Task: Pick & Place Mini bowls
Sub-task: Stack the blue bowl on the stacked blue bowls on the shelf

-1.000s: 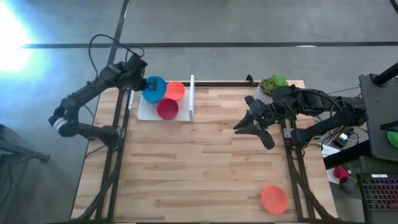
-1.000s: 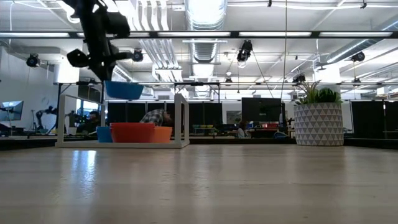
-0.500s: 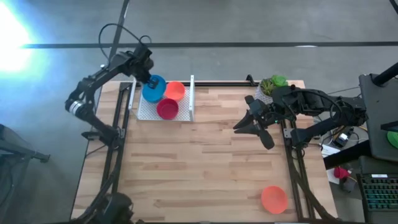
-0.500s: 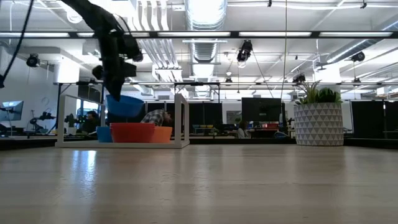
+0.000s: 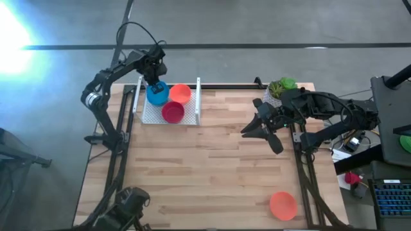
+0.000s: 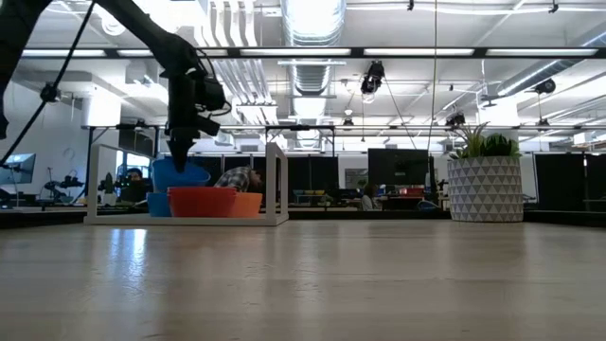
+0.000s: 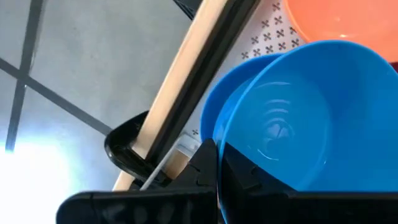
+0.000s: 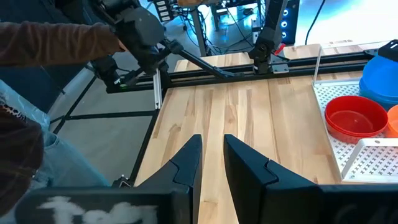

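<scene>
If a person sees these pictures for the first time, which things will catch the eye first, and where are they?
The eye goes first to the bright bowls in the white tray at the table's far left: the left gripper holds a blue bowl over another blue one, beside an orange bowl and a red bowl. One lone orange bowl lies at the near right edge. The right gripper waits over the table's right side, near the plant pot.

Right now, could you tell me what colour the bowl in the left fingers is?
Blue bowl; the left wrist view shows it best.
</scene>
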Robot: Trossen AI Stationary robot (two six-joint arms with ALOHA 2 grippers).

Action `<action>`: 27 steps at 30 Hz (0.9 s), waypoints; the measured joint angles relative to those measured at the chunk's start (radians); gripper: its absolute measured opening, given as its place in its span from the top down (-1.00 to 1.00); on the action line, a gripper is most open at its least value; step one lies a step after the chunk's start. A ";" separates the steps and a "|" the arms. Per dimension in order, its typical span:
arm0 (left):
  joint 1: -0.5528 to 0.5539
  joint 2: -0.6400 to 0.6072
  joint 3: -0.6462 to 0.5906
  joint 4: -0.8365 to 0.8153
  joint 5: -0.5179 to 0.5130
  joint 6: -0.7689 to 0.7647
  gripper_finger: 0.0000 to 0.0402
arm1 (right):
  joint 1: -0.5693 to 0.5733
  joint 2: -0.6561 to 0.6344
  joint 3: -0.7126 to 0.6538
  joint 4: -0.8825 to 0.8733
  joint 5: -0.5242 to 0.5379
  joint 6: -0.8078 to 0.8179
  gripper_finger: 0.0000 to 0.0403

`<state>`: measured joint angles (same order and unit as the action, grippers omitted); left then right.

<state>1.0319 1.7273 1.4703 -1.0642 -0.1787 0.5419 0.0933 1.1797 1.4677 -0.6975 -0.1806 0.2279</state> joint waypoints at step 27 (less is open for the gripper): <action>-0.001 0.009 0.011 -0.001 -0.100 -0.029 0.65 | -0.001 0.000 0.000 0.000 0.030 0.000 0.70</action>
<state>1.0306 1.7363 1.4813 -1.0653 -0.2789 0.5131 0.0925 1.1797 1.4677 -0.6975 -0.1511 0.2279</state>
